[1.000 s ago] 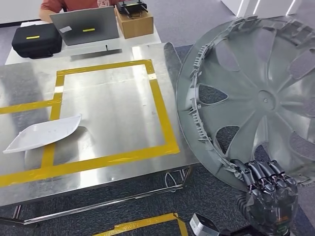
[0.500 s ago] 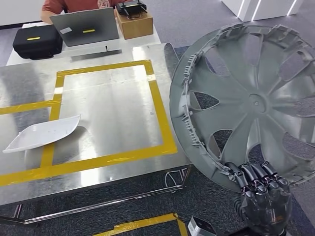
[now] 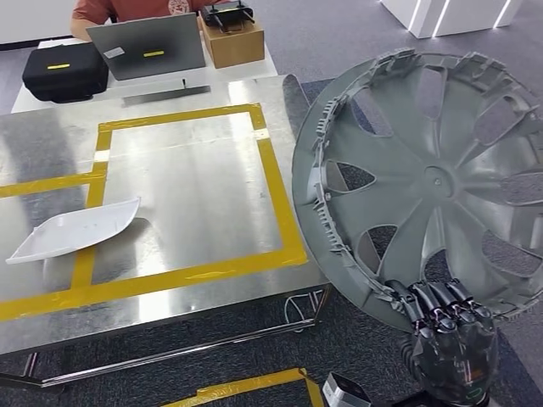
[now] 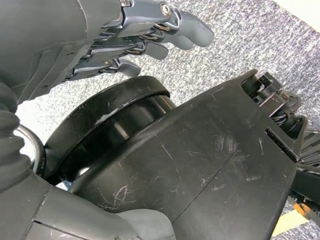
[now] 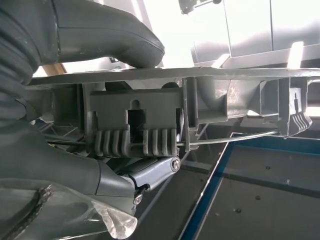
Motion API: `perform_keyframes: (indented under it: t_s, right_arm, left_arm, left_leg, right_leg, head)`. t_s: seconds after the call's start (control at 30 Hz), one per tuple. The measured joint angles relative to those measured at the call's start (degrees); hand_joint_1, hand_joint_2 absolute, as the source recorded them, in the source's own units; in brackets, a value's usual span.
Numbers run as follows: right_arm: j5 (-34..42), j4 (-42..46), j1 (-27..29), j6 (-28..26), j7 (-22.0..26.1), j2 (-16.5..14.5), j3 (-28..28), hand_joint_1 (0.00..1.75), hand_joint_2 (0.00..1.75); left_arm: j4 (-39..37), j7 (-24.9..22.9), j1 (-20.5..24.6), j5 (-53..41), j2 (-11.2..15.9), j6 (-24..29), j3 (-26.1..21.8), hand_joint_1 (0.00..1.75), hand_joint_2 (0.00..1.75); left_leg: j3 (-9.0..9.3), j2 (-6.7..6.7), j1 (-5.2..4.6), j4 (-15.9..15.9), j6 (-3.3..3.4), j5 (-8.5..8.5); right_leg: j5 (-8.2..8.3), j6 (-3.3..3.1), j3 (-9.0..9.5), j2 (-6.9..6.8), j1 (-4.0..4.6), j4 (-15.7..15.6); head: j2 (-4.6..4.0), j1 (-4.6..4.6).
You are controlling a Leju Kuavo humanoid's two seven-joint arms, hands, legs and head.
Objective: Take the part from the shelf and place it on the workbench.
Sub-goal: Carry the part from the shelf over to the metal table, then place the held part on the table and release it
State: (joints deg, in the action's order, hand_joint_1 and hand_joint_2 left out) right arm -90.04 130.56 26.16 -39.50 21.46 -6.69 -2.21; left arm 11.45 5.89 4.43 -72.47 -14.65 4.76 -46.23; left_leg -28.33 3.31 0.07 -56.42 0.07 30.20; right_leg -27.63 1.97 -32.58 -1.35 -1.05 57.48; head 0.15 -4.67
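Observation:
A large grey wheel cover (image 3: 429,182) with curved spokes stands tilted on edge to the right of the steel workbench (image 3: 192,186), its left rim overhanging the bench's right edge. My right hand (image 3: 451,335) grips its lower rim from below, fingers curled over the edge. In the right wrist view the thumb (image 5: 109,37) lies on one face of the rim (image 5: 151,125) and the fingers sit under its clips. My left hand (image 4: 124,35) hangs beside my body over grey carpet, its fingers loosely extended and holding nothing.
Yellow tape (image 3: 275,195) marks a square on the bench top. A white curved part (image 3: 74,229) lies at the bench's left. Behind stand a laptop (image 3: 147,47), a black case (image 3: 64,68) and a wooden box (image 3: 233,38), with a person seated there. More yellow tape (image 3: 256,386) marks the floor.
The wheel cover and my right hand have shifted left toward the bench and slightly down; the cover's rim now overlaps the bench's right edge more.

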Motion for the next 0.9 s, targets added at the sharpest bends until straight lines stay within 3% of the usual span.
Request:
perform_keyframes:
  t_s: [0.07,0.13,0.17,0.23,0.3,0.33,0.4,0.43,0.5,0.53,0.57,0.63,0.67,0.77,0.8,0.83,0.9]
  right_arm:
    - [0.01,-0.05,-0.01,0.00,0.71,-0.04,0.07,1.75,1.75]
    - [0.02,-0.08,0.02,-0.01,1.35,-0.11,0.19,1.75,1.75]
    - [0.02,-0.10,0.02,-0.01,1.79,-0.14,0.36,1.75,1.75]
    - [0.01,-0.14,0.00,0.00,2.80,-0.17,0.83,1.75,1.75]
    - [-0.01,-0.24,0.02,-0.01,3.47,-0.21,1.19,1.75,1.75]
    - [-0.01,-0.34,0.06,-0.01,3.59,-0.22,1.30,1.75,1.75]
    - [-0.01,-0.57,0.10,0.00,3.66,-0.25,1.48,1.75,1.75]
    - [0.00,-0.74,0.04,0.00,3.66,-0.25,1.51,1.75,1.75]
    - [0.00,-0.98,-0.01,-0.02,3.69,-0.31,1.57,1.75,1.75]
    - [0.01,-1.09,0.02,-0.03,3.71,-0.37,1.62,1.75,1.75]
    - [0.00,-1.15,0.09,-0.04,3.72,-0.44,1.67,1.75,1.75]
    - [0.02,-1.28,0.17,-0.04,3.61,-0.55,1.83,1.75,1.75]
    - [0.02,-1.33,0.17,-0.04,3.55,-0.58,1.93,1.75,1.75]
    - [0.01,-1.34,0.14,-0.04,3.57,-0.68,2.20,1.75,1.75]
    - [0.00,-1.35,0.13,-0.04,3.61,-0.69,2.25,1.75,1.75]
    - [-0.01,-1.38,0.14,-0.04,3.64,-0.69,2.28,1.75,1.75]
    - [-0.01,-1.40,0.14,-0.04,3.54,-0.69,2.33,1.75,1.75]
  left_arm:
    - [0.00,-0.04,0.02,-0.02,0.04,0.03,0.00,0.00,1.75]
    - [0.00,-0.10,0.02,-0.04,0.01,0.08,0.00,0.00,1.75]
    - [0.00,-0.15,0.02,-0.05,-0.03,0.10,0.00,0.00,1.75]
    - [0.00,-0.25,-0.04,-0.04,-0.08,0.11,-0.01,0.00,1.75]
    - [0.00,-0.31,-0.08,-0.03,-0.10,0.11,-0.02,0.00,1.75]
    - [0.00,-0.31,-0.09,-0.03,-0.10,0.11,-0.02,0.00,1.75]
    - [0.00,-0.32,-0.08,-0.02,-0.12,0.11,-0.02,0.00,1.75]
    - [0.01,-0.33,-0.04,0.00,0.00,0.13,-0.03,0.00,1.75]
    - [0.01,-0.38,0.04,0.04,0.10,0.20,-0.04,0.00,1.75]
    - [0.01,-0.39,0.07,0.07,0.17,0.24,-0.04,0.00,1.75]
    - [0.00,-0.40,0.08,0.08,0.11,0.25,-0.04,0.00,1.75]
    - [0.00,-0.42,0.10,0.10,0.11,0.24,-0.04,0.00,1.75]
    - [0.00,-0.42,0.16,0.13,0.09,0.24,-0.05,0.00,1.75]
    - [0.00,-0.36,0.64,0.38,0.05,0.17,-0.10,0.00,1.75]
    - [0.00,-0.34,0.80,0.46,0.04,0.14,-0.14,0.00,1.75]
    - [0.00,-0.32,0.90,0.52,0.02,0.11,-0.17,0.00,1.75]
    - [0.00,-0.33,0.82,0.52,-0.05,0.13,-0.20,0.00,1.75]
  left_leg:
    - [0.17,-0.02,-0.16,0.44,0.61,-0.22]
    - [1.36,-0.11,0.12,2.87,1.58,-1.52]
    - [1.94,-0.24,0.40,4.22,1.90,-2.29]
    - [2.31,-0.70,0.92,5.30,1.99,-3.05]
    - [2.12,-1.38,1.34,4.98,1.53,-2.91]
    - [2.09,-1.82,1.66,4.67,1.11,-2.69]
    - [1.93,-2.81,2.55,3.31,-0.23,-1.82]
    - [1.61,-3.30,2.80,2.32,-1.07,-1.22]
    - [0.62,-3.97,2.83,0.29,-2.33,-0.19]
    - [0.20,-4.12,2.72,-0.23,-2.64,0.01]
    - [-0.03,-4.17,2.75,-0.51,-2.82,0.12]
    - [-0.43,-4.00,2.92,-1.40,-3.08,0.94]
    - [-1.25,-3.87,2.92,-3.25,-3.04,2.16]
    - [-6.56,-3.64,2.16,-14.90,-2.19,7.53]
    - [-7.92,-3.64,1.78,-17.92,-1.72,8.32]
    - [-8.35,-3.64,1.37,-18.89,-1.09,7.96]
    - [-6.56,-3.64,0.35,-14.50,0.74,4.33]
  right_leg:
    - [0.46,0.39,0.34,-0.19,-0.18,-0.69]
    - [0.18,0.75,0.45,0.01,-0.15,-0.90]
    - [-0.79,0.87,-0.13,0.39,-0.09,0.39]
    - [-4.11,1.27,-3.05,1.11,-0.32,6.67]
    - [-5.87,2.02,-5.68,1.24,-0.86,12.38]
    - [-5.22,2.49,-5.72,1.23,-1.19,12.53]
    - [-1.84,3.78,-2.82,1.35,-2.06,6.92]
    - [-0.94,4.44,-1.18,1.77,-2.33,3.83]
    - [-1.24,3.93,0.35,2.36,-2.60,1.24]
    - [-1.84,3.14,0.14,2.48,-2.52,1.76]
    - [-2.01,2.24,-0.08,2.26,-2.52,2.28]
    - [-2.32,1.41,-0.39,1.93,-2.31,2.92]
    - [-2.41,1.10,-0.41,1.71,-2.16,3.02]
    - [-2.55,0.37,-0.39,0.92,-1.41,3.00]
    - [-2.62,0.10,-0.34,0.67,-1.06,3.00]
    - [-2.71,-0.14,-0.24,0.50,-0.67,3.00]
    - [-2.83,-0.43,0.05,0.38,0.06,2.97]
  head:
    - [0.00,0.07]
    - [0.00,0.19]
    - [0.00,0.18]
    - [0.00,0.00]
    - [0.00,-0.01]
    - [0.00,-0.01]
    - [0.00,-0.02]
    - [0.00,-0.31]
    - [0.02,-0.60]
    - [0.02,-0.51]
    - [0.02,-0.15]
    - [0.00,0.43]
    - [0.00,0.51]
    - [0.00,0.66]
    - [0.00,0.67]
    - [0.00,0.67]
    - [0.00,0.65]
